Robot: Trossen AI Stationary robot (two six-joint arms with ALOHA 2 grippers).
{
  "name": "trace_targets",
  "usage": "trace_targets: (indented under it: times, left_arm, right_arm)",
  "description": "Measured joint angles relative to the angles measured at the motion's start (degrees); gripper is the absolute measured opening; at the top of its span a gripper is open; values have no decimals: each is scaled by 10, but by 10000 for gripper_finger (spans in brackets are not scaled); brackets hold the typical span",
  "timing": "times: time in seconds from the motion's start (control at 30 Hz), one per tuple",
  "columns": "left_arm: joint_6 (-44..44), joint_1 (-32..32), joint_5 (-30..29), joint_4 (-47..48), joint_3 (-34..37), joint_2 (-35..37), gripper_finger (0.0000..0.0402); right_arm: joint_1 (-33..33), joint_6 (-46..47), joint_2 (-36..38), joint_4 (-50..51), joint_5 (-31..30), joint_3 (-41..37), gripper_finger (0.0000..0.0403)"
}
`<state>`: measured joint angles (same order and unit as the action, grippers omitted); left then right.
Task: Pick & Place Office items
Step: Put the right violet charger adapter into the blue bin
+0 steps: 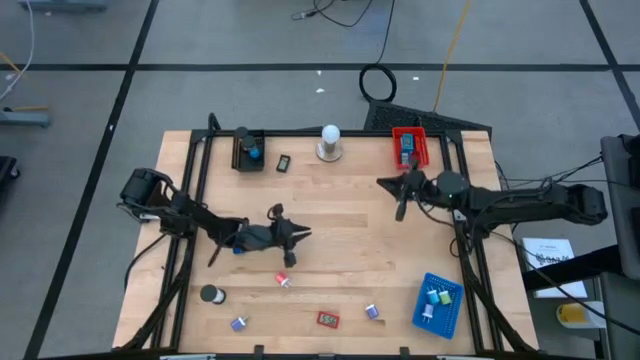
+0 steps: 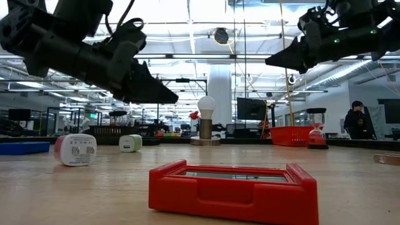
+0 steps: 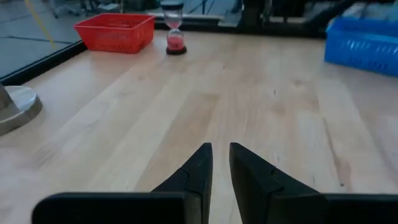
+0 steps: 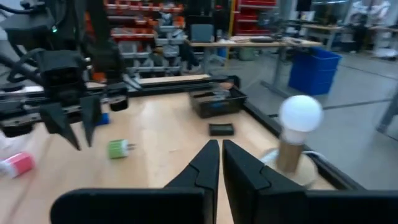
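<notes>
Office items lie scattered over my wooden desk. Along the near edge sit a flat red piece, a small purple-and-white piece, another like it, and a dark-capped hourglass. A small red-and-white piece rests just below my left claw. Farther back, a little black block lies between the black tray and the white ball lamp. The black tray holds something blue, the red tray at the back holds a few pieces, and the blue tray at the near right corner holds teal, yellow and white ones.

My left claw hangs above the middle of the desk, a little left of centre, with nothing in it; its fingers are nearly together with only a thin gap between them. From its own camera I see the red tray and a small hourglass with red sand at the far end of the desk.

My right claw hovers over the back right part of the desk, just in front of the red tray, pointing toward the middle. Its fingers are pressed almost together and hold nothing. Past them I see a green-and-white piece on the desk, and the lamp close by.
</notes>
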<state>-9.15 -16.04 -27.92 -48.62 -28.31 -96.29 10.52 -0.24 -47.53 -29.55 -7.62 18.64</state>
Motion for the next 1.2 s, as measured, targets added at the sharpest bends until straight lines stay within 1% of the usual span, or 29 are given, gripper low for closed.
trace_targets:
  times: [0.1,0.17,0.23,0.3,0.37,0.4,0.47,0.5,0.57,0.67,0.73,0.8,0.87,0.97,1.03,1.1,1.2]
  left_arm:
    - [0,-19,-21,82,-37,0,62]
    - [0,-29,-22,129,-63,0,62]
    - [0,-37,-23,158,-86,0,62]
    - [18,-43,-24,157,-90,0,62]
    - [57,-47,-24,128,-83,-7,62]
    - [73,-48,-24,107,-75,-10,62]
    - [87,-50,-16,53,-59,-17,62]
    - [87,-50,-4,19,-50,-22,62]
    - [92,-49,-2,-41,-28,-31,62]
    - [97,-50,-2,-101,1,-48,62]
    - [97,-49,-3,-116,12,-50,62]
    - [88,-49,-6,-115,19,-50,63]
    - [84,-49,-6,-114,23,-50,63]
    - [87,-49,-6,-113,24,-50,63]
    - [87,-49,-6,-111,24,-50,63]
    - [89,-47,-6,-111,24,-50,63]
    - [89,-42,-6,-111,24,-50,63]
  right_arm:
    - [-39,18,-5,1,-15,0,15]
    - [-74,33,-9,21,-50,8,15]
    - [-119,50,-14,63,-98,22,15]
    - [-167,75,-24,114,-147,40,15]
    - [-215,97,-44,144,-192,54,15]
    - [-238,100,-56,141,-208,57,15]
    - [-277,100,-85,107,-220,57,15]
    - [-293,103,-104,69,-221,54,15]
    - [-316,120,-147,-22,-220,42,15]
    - [-329,150,-218,-143,-172,30,15]
    - [-328,173,-252,-185,-129,35,15]
    - [-329,180,-272,-183,-118,52,15]
    - [-335,163,-279,-139,-127,77,15]
    - [-341,153,-278,-3,-166,144,10]
    - [-349,165,-278,108,-204,192,4]
    - [-362,185,-282,196,-239,238,2]
    - [-377,230,-297,275,-267,287,1]
